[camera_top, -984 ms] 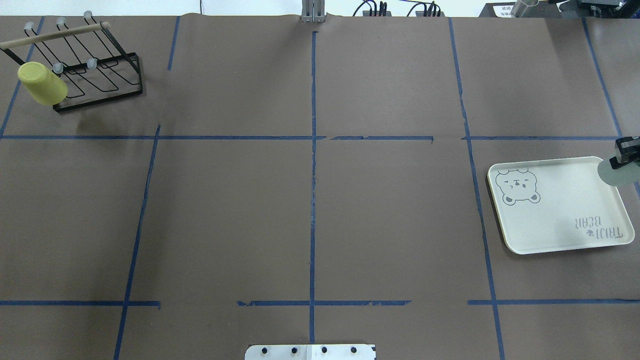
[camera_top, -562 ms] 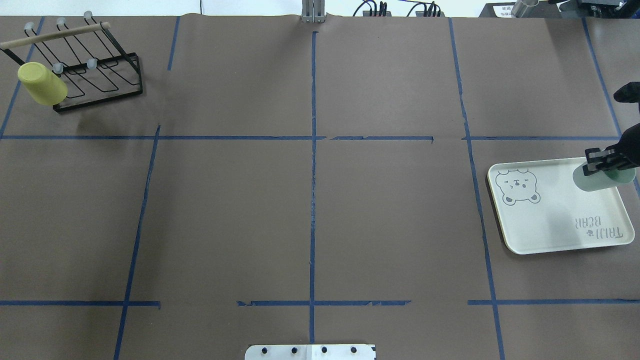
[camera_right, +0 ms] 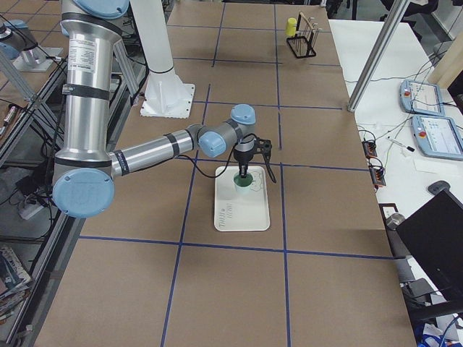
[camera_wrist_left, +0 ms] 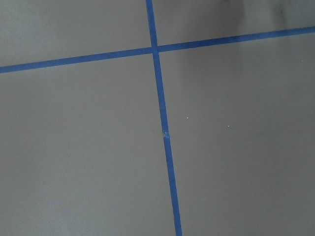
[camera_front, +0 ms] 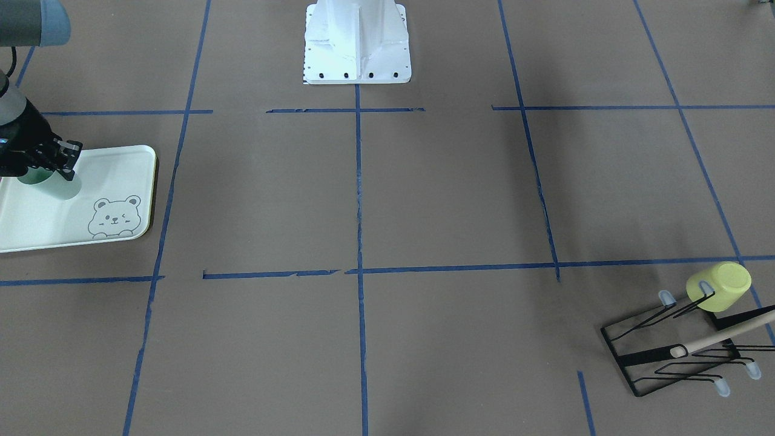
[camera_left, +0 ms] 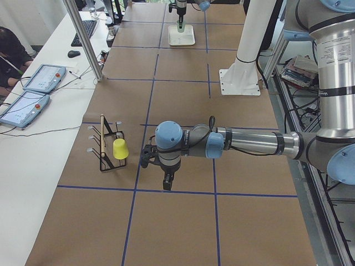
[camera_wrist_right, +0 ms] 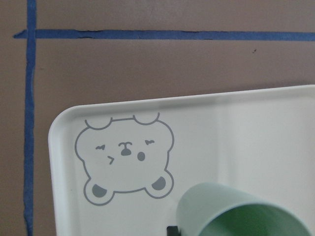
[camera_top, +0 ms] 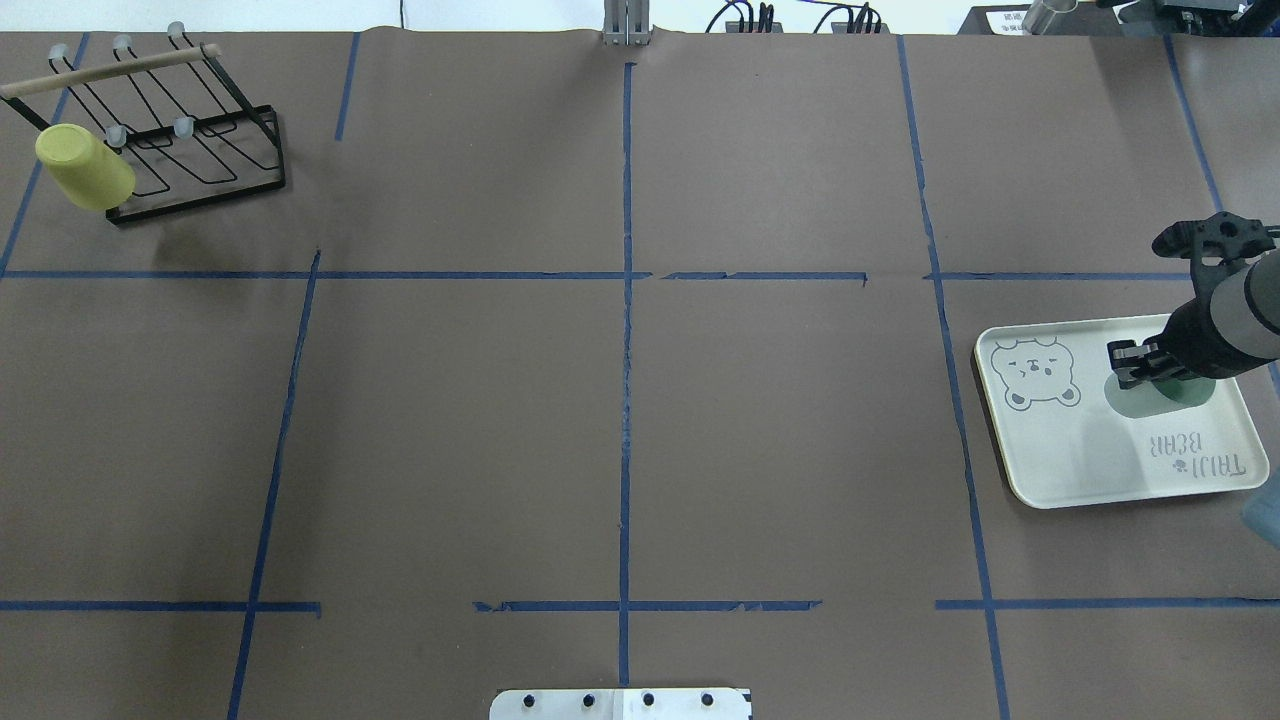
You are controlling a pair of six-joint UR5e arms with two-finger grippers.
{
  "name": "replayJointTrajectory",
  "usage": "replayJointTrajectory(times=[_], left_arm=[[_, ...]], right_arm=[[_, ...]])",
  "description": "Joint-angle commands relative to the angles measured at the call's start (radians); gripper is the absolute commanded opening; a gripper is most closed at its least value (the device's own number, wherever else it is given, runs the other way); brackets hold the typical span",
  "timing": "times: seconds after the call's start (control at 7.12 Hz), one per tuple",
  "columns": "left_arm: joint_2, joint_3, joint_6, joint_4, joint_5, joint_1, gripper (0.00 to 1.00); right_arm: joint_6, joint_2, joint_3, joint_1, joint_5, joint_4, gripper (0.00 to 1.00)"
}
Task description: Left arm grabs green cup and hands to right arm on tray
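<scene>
On my left, the yellow cup (camera_top: pixel 84 167) hung on the rack (camera_top: pixel 235 170). The left gripper (camera_left: pixel 166 180) showed only in the side view, so I couldn't tell its state. Far right, the right gripper (camera_top: pixel 1135 365) was clamped on the green cup (camera_top: pixel 1150 398), upright low over the tray (camera_top: pixel 1060 450). I was lowering the cup onto the tray; next I'd release it.
</scene>
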Motion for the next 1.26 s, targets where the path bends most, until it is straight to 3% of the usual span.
replayJointTrajectory(times=[0.0,0.14,0.28,0.42,0.56,0.98,1.12], left_arm=[[-0.001,0.0,0.0,0.0,0.0,0.0,1.0],[-0.001,-0.002,0.0,0.0,0.0,0.0,1.0],[-0.001,-0.002,0.0,0.0,0.0,0.0,1.0],[-0.002,-0.003,0.0,0.0,0.0,0.0,1.0],[-0.002,-0.003,-0.002,0.0,0.0,0.0,1.0],[-0.002,-0.003,-0.002,0.0,0.0,0.0,1.0],[-0.004,-0.005,-0.002,0.0,0.0,0.0,1.0]], right_arm=[[0.015,0.001,-0.081,-0.018,-0.013,0.103,0.01],[0.016,0.004,-0.09,-0.016,-0.013,0.13,0.03],[0.016,0.006,-0.098,-0.018,-0.013,0.13,0.2],[0.016,0.009,-0.106,-0.019,-0.015,0.132,0.79],[0.016,0.009,-0.103,-0.019,-0.013,0.132,1.0],[-0.017,0.004,-0.046,0.034,0.022,0.113,1.0],[-0.125,0.001,-0.043,0.109,0.09,0.078,1.0]])
